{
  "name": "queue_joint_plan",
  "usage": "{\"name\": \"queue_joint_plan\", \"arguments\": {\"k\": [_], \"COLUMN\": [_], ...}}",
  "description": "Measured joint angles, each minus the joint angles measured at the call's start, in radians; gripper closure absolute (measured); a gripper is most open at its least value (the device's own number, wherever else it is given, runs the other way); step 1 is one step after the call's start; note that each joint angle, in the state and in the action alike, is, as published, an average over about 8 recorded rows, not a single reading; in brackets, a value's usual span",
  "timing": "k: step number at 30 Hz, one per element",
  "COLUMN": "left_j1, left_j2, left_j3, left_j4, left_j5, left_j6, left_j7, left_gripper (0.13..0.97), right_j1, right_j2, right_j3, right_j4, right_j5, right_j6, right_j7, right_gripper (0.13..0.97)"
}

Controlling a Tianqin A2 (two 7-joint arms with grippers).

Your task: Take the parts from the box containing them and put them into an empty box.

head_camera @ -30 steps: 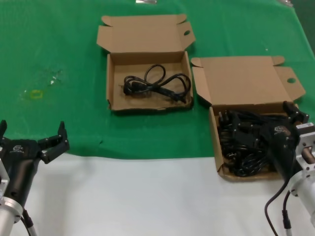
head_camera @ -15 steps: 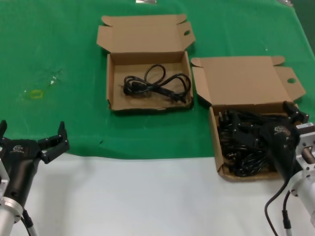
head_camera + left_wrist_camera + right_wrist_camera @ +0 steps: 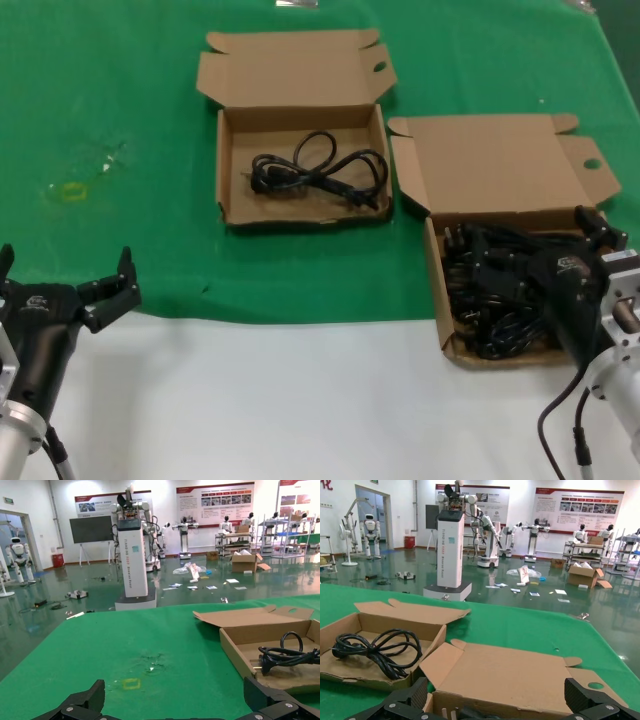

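A single cord lies left-right in the far box; green cloth covers the desk; both grippers spread open.

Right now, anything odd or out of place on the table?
Yes: a scuffed patch with a small yellowish mark on the green cloth, left of the far box. That box already holds one cord. The near box is heaped with tangled cords. Nothing is spilled.
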Motion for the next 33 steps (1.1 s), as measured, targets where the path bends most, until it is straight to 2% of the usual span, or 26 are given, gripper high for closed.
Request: {"name": "queue_joint_plan", "arguments": {"k": [33], "left_j1": [0.0], "left_j2": [0.0], "left_j3": [0.0], "left_j4": [0.0], "left_j5": [0.0], "left_j6": [0.0], "left_j7": [0.0], "left_gripper": [0.132], "right_j1": [0.0], "right_j2": [0.0], "right_j3": [0.0], "right_j4": [0.0], "right_j5": [0.0], "right_j6": [0.0], "right_j7": [0.0], "right_gripper": [0.129]}}
